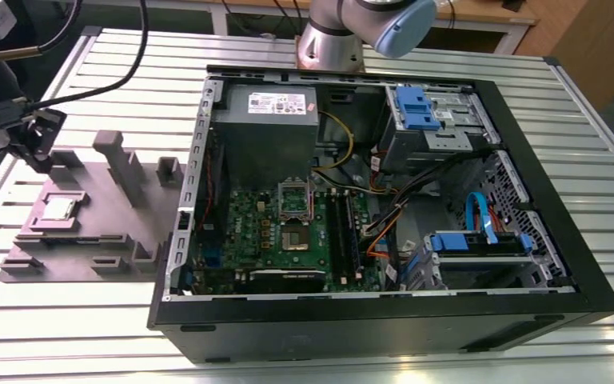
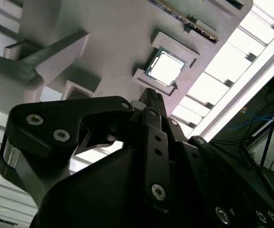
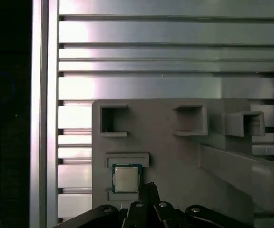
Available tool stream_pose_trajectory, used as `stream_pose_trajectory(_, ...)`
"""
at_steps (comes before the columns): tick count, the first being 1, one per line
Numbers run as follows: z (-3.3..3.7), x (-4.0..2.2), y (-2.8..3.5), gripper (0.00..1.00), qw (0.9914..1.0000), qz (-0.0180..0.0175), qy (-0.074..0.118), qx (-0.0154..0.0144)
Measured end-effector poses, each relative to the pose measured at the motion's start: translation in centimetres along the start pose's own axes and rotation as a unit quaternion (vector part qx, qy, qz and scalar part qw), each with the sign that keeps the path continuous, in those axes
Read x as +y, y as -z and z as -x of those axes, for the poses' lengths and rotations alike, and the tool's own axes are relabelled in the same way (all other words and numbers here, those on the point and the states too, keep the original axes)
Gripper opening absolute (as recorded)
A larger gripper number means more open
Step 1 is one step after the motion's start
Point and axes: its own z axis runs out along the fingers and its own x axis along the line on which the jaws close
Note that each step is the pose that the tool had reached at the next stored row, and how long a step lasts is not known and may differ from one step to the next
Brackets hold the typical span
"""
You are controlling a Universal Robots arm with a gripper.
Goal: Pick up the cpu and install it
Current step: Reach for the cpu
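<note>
cpu: the cpu (image 1: 60,208) lies flat, silvery top up, in a shallow square pocket of a grey holder plate (image 1: 93,240). It sits on the exterior view's left, well apart from the computer.
cpu, close up: in both wrist views (image 3: 126,179) (image 2: 168,66) low raised lips of the plate bound the chip on two opposite sides. Nothing rests on it.
gripper: the gripper (image 1: 41,164) hangs over the holder plate, near the cpu. In both wrist views its black fingers come to one narrow tip (image 3: 149,186) (image 2: 150,95) just beside a corner of the chip.
finger state: pressed together, with nothing between them. The cpu is not gripped.
contact: the tip does not touch the plate.
holder plate: grey, with several open-sided pockets and tall upright posts (image 1: 112,156) beyond the cpu pocket.
table: slotted aluminium table (image 1: 73,336) carries both the plate and the computer.
computer case: black computer case (image 1: 392,324) lies on its side, open, just beside the plate.
motherboard: green motherboard (image 1: 253,240) sits in the case floor.
socket: rectangular metal socket (image 1: 295,232) with a dark centre sits mid-board, its frame raised and no chip in it.
neighbours: long black memory slots (image 1: 341,232) are on the exterior view's right of the socket. The grey power-supply box (image 1: 269,128) lies beyond it.
arm: the arm's base (image 1: 334,44) stands behind the case.
</note>
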Motion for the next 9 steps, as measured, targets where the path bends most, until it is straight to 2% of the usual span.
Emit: stream_pose_trajectory(9, -0.42, -0.49, -1.35, 0.10, 1.00000, 0.0000, 0.000, 0.0006)
